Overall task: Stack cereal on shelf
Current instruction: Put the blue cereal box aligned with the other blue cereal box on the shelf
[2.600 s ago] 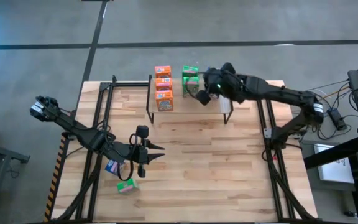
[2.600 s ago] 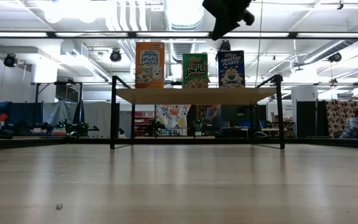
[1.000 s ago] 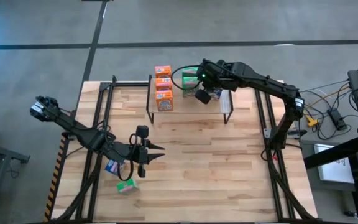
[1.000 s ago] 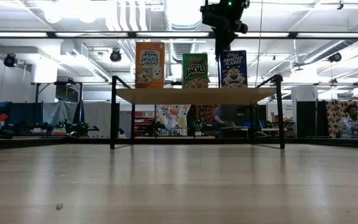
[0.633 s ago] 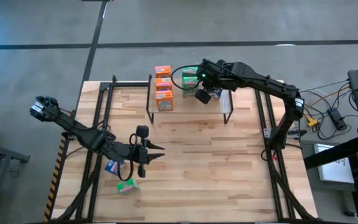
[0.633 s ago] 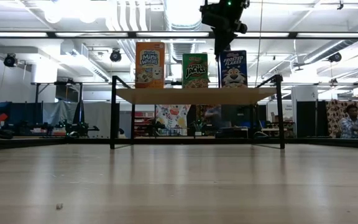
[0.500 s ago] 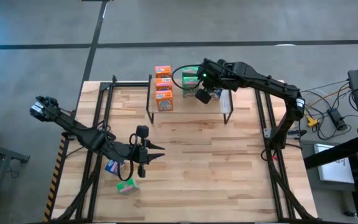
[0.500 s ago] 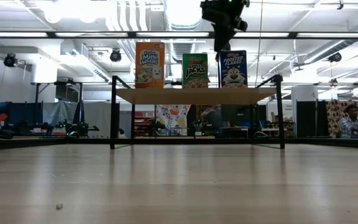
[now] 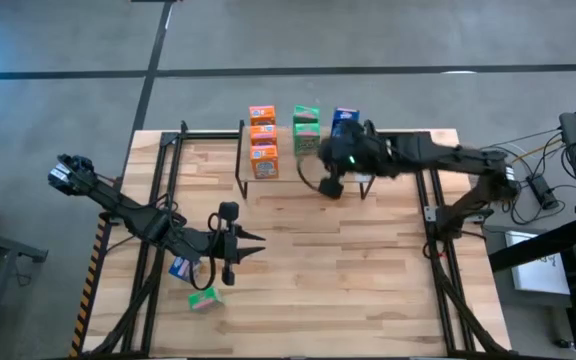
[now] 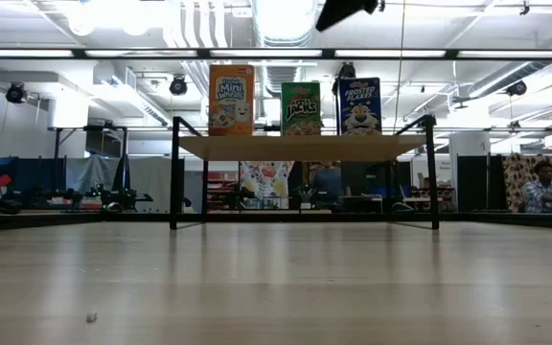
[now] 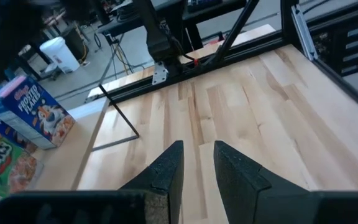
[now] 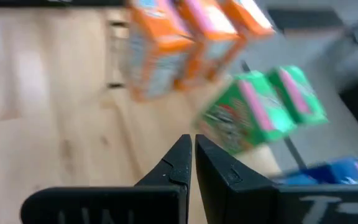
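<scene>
Cereal boxes (image 10: 301, 107) upright on shelf (image 10: 300, 147); right tool (image 12: 192, 163) pressed together, empty.

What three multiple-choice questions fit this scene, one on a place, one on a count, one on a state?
1. Where is the green cereal box that is off the shelf?
A. On the table, near the left end effector
B. On the floor
C. On a chair

2. How many orange Mini-Wheats boxes stand on the shelf?
A. One
B. Three
C. Five

3. What state is the left end effector in?
A. Open and empty
B. Shut on a blue box
C. Shut on an orange box

Key: 1 A, the high view shows it lying on the tabletop by that arm's tip. 2 B, three sit in a row from above. 3 A, the left wrist view shows parted fingers with only bare wood between them.
</scene>
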Available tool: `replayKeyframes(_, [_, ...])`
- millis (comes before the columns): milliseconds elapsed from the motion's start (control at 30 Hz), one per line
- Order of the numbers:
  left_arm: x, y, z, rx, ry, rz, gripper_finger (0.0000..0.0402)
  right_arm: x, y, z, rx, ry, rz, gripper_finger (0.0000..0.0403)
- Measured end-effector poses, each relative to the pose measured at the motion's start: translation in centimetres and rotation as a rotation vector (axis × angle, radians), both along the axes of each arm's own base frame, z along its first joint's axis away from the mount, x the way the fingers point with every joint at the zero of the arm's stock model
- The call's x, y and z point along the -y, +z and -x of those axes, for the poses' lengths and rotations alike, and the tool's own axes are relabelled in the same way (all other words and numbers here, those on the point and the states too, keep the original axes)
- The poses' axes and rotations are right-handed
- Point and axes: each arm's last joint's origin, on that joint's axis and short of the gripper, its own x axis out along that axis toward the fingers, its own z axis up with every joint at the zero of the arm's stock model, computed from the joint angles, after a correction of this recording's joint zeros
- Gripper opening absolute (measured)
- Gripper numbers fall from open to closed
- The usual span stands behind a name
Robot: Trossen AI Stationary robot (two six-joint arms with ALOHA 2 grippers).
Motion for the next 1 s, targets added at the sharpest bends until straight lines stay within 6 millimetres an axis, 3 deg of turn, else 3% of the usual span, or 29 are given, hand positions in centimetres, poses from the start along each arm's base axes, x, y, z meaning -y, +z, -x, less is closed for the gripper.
replayKeyframes(167, [0.0,0.0,0.0,0.009,0.036,0.108,0.0072,-3.4,-2.2,1.0,0.094,0.151,0.047,0.0012])
replayKeyframes(333, [-0.1,-0.4,0.2,-0.011,0.118,0.308,0.0072,-5.1,-4.9,2.6,0.163,0.240,0.084,0.0012])
replayKeyframes(700, [-0.2,-2.6,1.4,-0.241,0.383,0.935,0.0072,-5.1,-8.4,4.7,0.304,0.322,0.234,0.0012])
replayKeyframes(1000, [0.6,-2.2,0.2,-0.195,0.405,1.170,0.0072,-5.1,-10.4,5.0,0.312,0.362,0.311,0.0012])
